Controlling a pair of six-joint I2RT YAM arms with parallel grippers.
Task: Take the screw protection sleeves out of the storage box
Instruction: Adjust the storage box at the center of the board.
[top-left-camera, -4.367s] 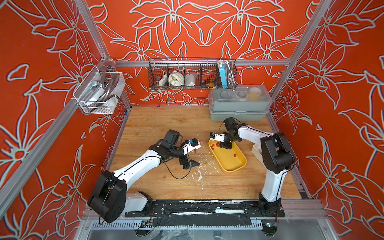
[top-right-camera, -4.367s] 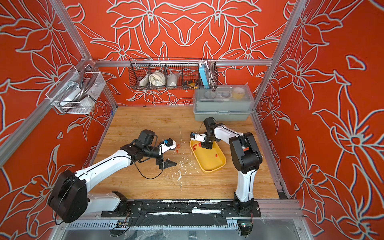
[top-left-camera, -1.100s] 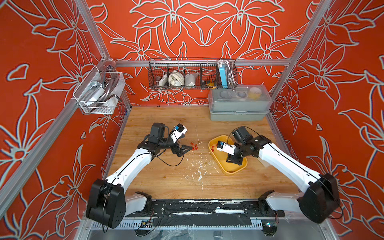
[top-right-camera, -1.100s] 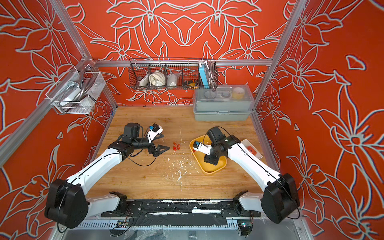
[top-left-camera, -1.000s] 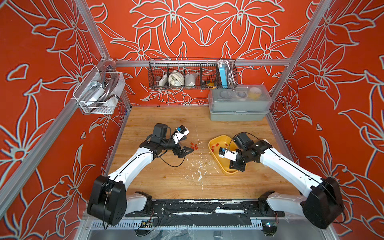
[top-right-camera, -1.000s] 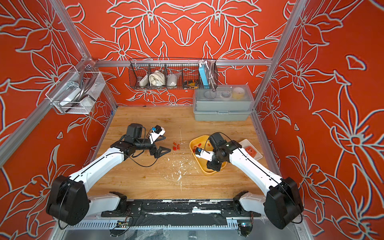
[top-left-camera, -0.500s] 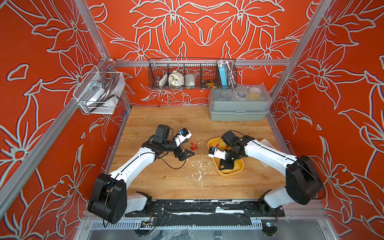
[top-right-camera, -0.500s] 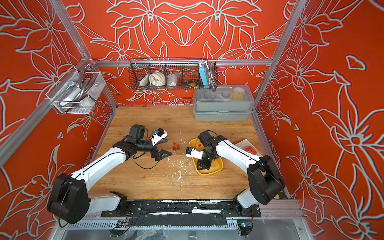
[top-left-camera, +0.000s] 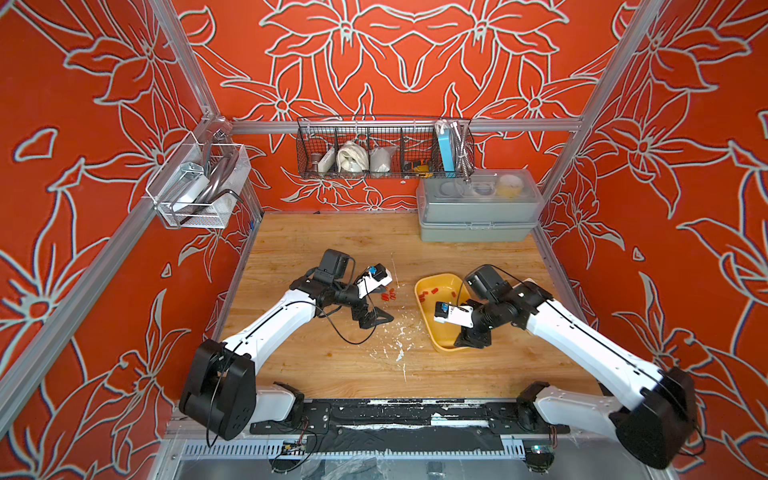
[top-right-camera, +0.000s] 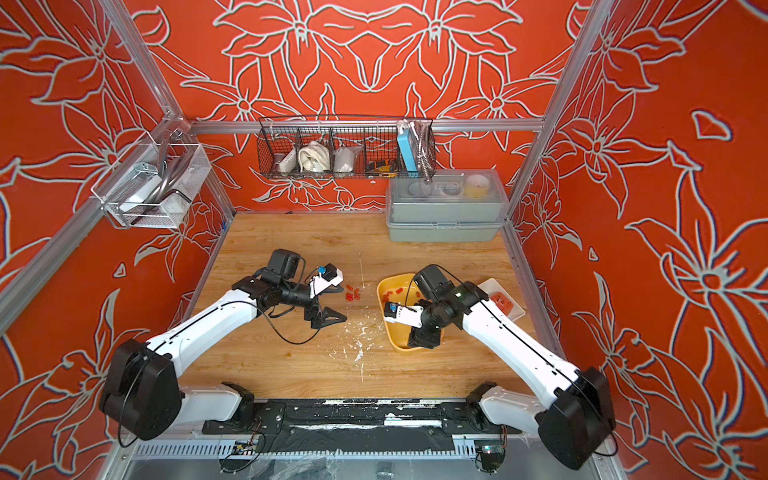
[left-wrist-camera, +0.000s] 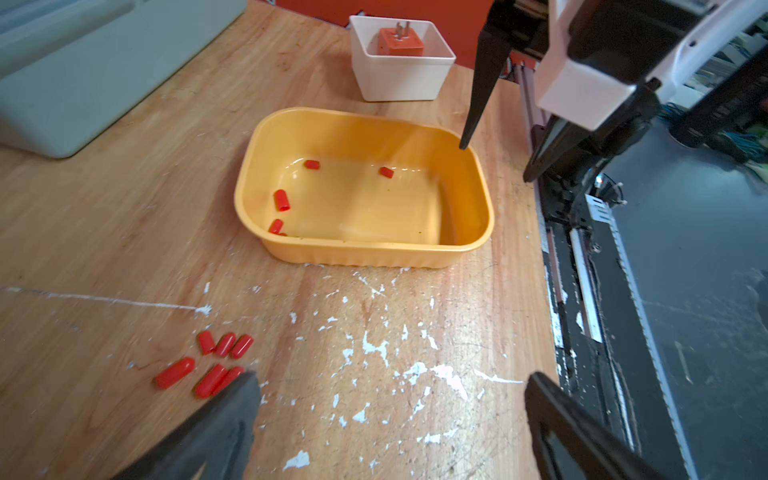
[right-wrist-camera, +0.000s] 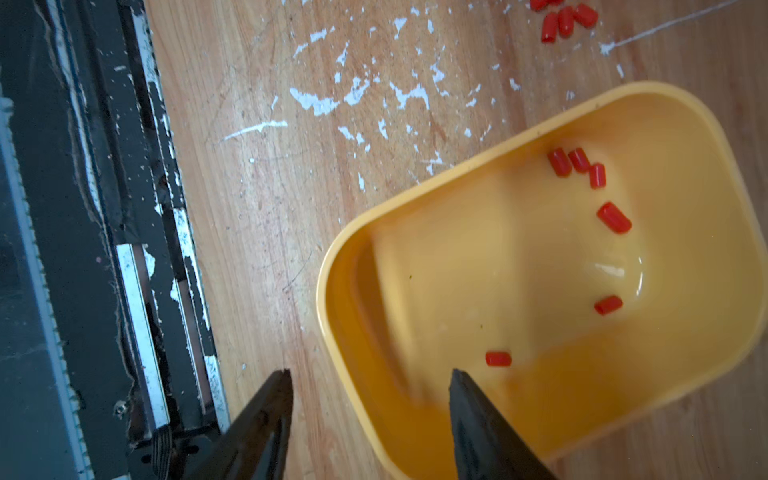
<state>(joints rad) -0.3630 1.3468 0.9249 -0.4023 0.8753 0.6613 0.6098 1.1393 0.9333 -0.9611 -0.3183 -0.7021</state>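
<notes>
Right wrist view: a scuffed wooden table (right-wrist-camera: 270, 187) fills the scene, and on it sits the storage box (right-wrist-camera: 478, 270), a shallow yellow tray. Its long axis runs away from the right gripper (right-wrist-camera: 369, 374) at a slant. That gripper's jaws are spread and empty, straddling the tray's nearest rim, with one finger outside over the wood and the other inside over the tray floor. In the left wrist view the left gripper (left-wrist-camera: 390, 376) is also spread wide and empty, well above the table, with the tray ahead of its tips. Six screw protection sleeves (right-wrist-camera: 614, 217) lie inside the tray, mostly well ahead of the right gripper, pointing every which way. The nearest sleeve (right-wrist-camera: 498, 358) rests just beside the inner fingertip, with its long axis running along the line between the two fingertips. Six loose sleeves (left-wrist-camera: 216, 361) lie on the wood just beside one left finger. The sleeves look nearly weightless, smooth and somewhat soft, so they are likely to roll or skid away. The safest pinch is probably across the middle of the barrel, with the wrist turned so the jaws close on the short axis.
</notes>
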